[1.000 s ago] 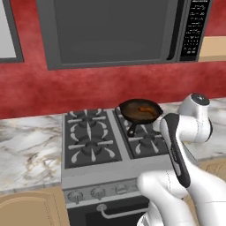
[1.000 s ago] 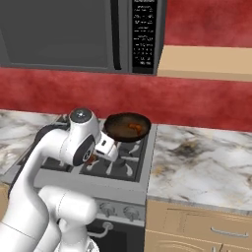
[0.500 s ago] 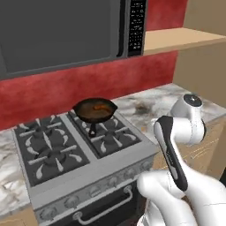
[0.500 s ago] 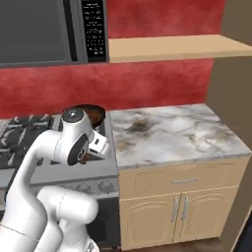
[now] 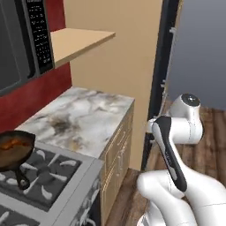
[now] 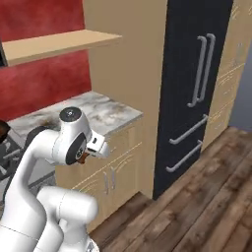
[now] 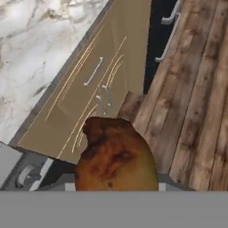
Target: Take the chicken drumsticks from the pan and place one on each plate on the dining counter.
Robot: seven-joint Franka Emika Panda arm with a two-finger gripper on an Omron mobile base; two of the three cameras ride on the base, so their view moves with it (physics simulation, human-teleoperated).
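Gripper (image 6: 87, 156) is clamped on one chicken drumstick (image 7: 116, 161), a glossy reddish-brown lump low in the hand view; a sliver of it also peeks out under the wrist in the right base view. The finger tips themselves are hidden behind the meat, so the grip is read from the way it sits there. The hand hangs in the air with the arm folded in close, over the wood floor (image 7: 196, 102) just beside the light wood cabinet (image 7: 95, 84) under the marble worktop (image 5: 84, 117).

Further out: the pan (image 5: 12, 150) sits on the stove (image 5: 48, 176) at the left edge of the left base view, well apart from the hand, with something orange-brown in it, likely the second drumstick. A tall dark fridge (image 6: 197, 93) stands beside the cabinet run.

Step in hand, judged: carrying the first drumstick from the stove toward the dining counter. Next move calls for reaching that island, getting a plate under the hand, lowering the meat onto its centre and letting go, then returning for the other piece.
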